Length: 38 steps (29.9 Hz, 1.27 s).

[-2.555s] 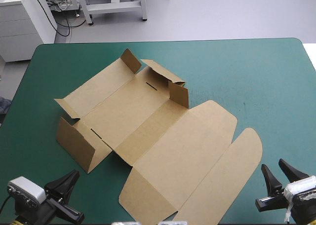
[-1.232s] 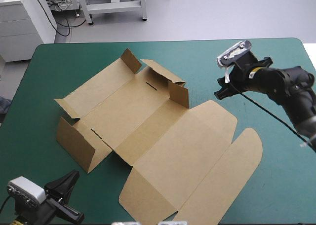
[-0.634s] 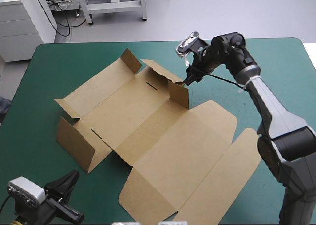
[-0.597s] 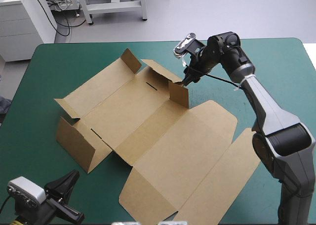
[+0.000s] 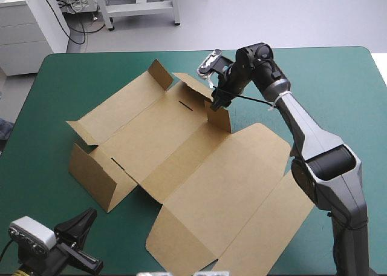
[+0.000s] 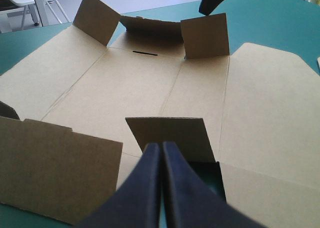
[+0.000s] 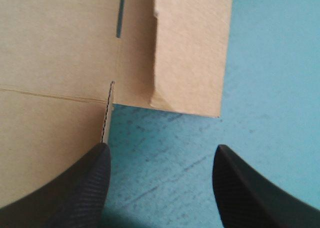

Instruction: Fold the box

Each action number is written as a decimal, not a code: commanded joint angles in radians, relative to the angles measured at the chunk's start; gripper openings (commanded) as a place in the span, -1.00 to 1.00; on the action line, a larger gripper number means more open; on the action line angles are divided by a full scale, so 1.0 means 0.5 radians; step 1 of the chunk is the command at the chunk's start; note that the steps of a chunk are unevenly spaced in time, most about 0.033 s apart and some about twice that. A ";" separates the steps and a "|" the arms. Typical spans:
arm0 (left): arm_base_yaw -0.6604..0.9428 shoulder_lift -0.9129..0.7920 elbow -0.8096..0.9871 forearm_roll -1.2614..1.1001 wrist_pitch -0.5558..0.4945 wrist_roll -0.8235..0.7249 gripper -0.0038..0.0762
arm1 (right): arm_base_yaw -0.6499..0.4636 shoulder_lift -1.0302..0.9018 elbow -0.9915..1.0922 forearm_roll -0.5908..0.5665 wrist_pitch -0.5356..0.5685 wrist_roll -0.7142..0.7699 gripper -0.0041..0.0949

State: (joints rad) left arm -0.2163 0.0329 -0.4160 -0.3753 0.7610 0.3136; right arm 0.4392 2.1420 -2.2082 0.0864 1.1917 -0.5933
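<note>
The box lies just ahead of my right gripper, which has moved in beside a raised flap, fingers wide apart, empty; my left gripper stays pinched together, empty.

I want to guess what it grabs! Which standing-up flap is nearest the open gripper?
The upright flap at the far end of the box, on its lid side, right by the right gripper. The others stand farther left or at the near end.
</note>
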 commanded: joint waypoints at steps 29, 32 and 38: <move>-0.004 0.032 -0.041 -0.036 -0.158 0.001 -0.92 | 0.112 0.027 -0.093 -0.255 -0.045 0.067 -0.48; -0.004 0.032 -0.041 -0.036 -0.158 0.001 -0.92 | 0.112 0.027 -0.093 -0.255 -0.045 0.074 -0.65; -0.004 0.032 -0.041 -0.036 -0.158 0.001 -0.92 | 0.112 0.027 -0.093 -0.252 -0.044 0.211 -0.73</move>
State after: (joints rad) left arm -0.2163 0.0329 -0.4160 -0.3713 0.7588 0.3136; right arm 0.4980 2.2272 -2.2250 -0.0188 1.1975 -0.5089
